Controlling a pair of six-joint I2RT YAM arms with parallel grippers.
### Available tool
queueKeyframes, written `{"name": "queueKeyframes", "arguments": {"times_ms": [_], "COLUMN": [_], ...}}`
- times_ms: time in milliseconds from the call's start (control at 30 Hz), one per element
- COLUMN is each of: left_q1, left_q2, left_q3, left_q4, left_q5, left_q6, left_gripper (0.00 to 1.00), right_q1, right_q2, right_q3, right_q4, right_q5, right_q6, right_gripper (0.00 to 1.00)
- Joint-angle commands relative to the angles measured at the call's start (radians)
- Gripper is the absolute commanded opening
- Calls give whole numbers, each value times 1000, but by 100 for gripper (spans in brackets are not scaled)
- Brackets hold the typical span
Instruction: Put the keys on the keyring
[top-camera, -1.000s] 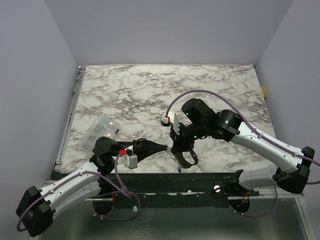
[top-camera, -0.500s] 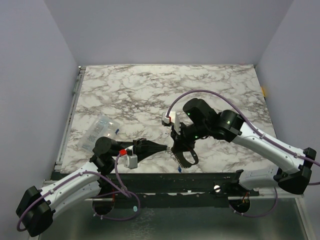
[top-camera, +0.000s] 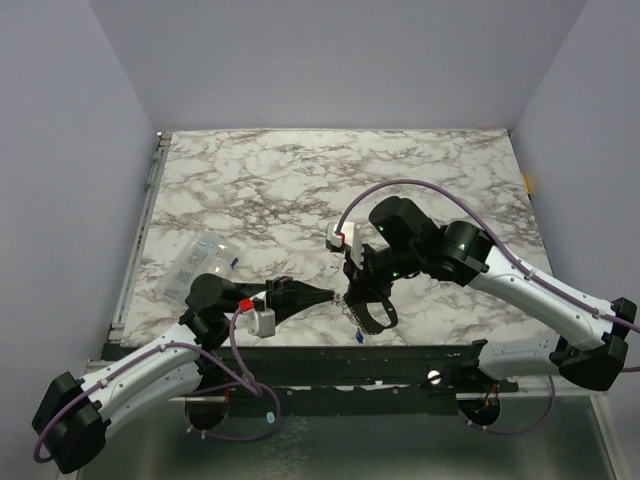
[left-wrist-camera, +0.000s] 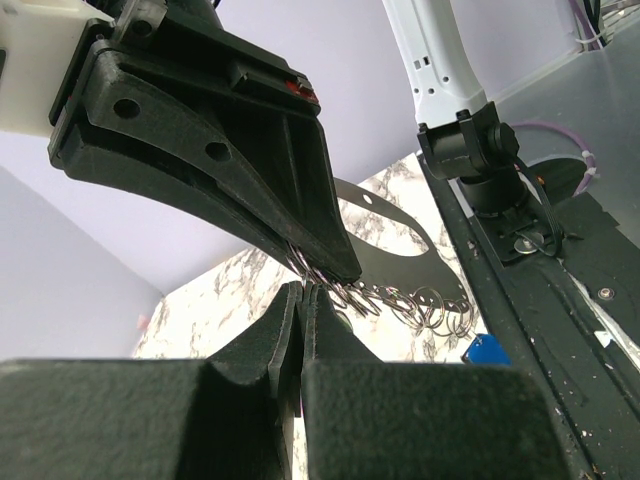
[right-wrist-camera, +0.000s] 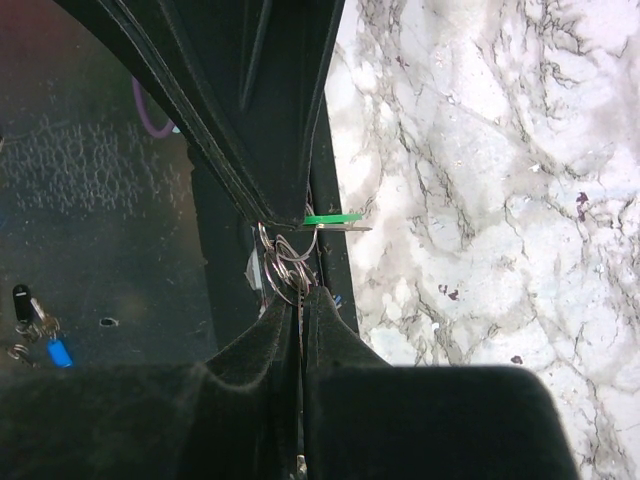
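My left gripper (top-camera: 328, 296) and right gripper (top-camera: 349, 300) meet tip to tip near the table's front edge. In the right wrist view my right gripper (right-wrist-camera: 300, 296) is shut on the wire rings of the keyring (right-wrist-camera: 280, 268). The mint green key (right-wrist-camera: 332, 219) sticks out edge-on at the left gripper's tip. In the left wrist view my left gripper (left-wrist-camera: 303, 290) is shut. The keyring's chain (left-wrist-camera: 410, 303) trails to the blue key (left-wrist-camera: 487, 352), and its flat oval loop (left-wrist-camera: 390, 225) looks dark. The blue key (top-camera: 358, 340) hangs at the table edge.
A clear plastic bag (top-camera: 203, 257) with blue marks lies on the marble table (top-camera: 300, 180) at the left. The black front rail (top-camera: 420, 355) runs just below the grippers. Purple cables loop over both arms.
The right arm has shifted slightly to the right. Both grippers stay shut and together at the keyring.
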Motion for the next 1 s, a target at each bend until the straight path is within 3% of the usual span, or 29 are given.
{"name": "queueKeyframes", "arguments": {"times_ms": [0, 67, 300, 433, 667, 967], "left_q1": [-5, -5, -6, -5, -5, -5], "left_q2": [-12, -12, -17, -20, -20, -26], "left_q3": [-13, -13, -11, -13, -10, -3], "left_q4": [25, 25, 25, 25, 25, 40], "left_q5": [32, 30, 13, 2, -36, -105], "left_q6": [0, 0, -22, -34, -96, -171], "left_gripper": [1, 5, 42, 53, 59, 57], "right_q1": [-4, -4, -4, -4, -4, -4], "right_q2": [-25, -27, -31, -36, -52, -85], "right_q3": [21, 21, 16, 15, 3, -40], "right_q4": [18, 20, 20, 21, 29, 81], "right_q5": [18, 18, 22, 24, 42, 106], "right_q6": [-7, -6, -3, -2, 3, 18], "right_gripper": [0, 1, 1, 1, 1, 1]}}
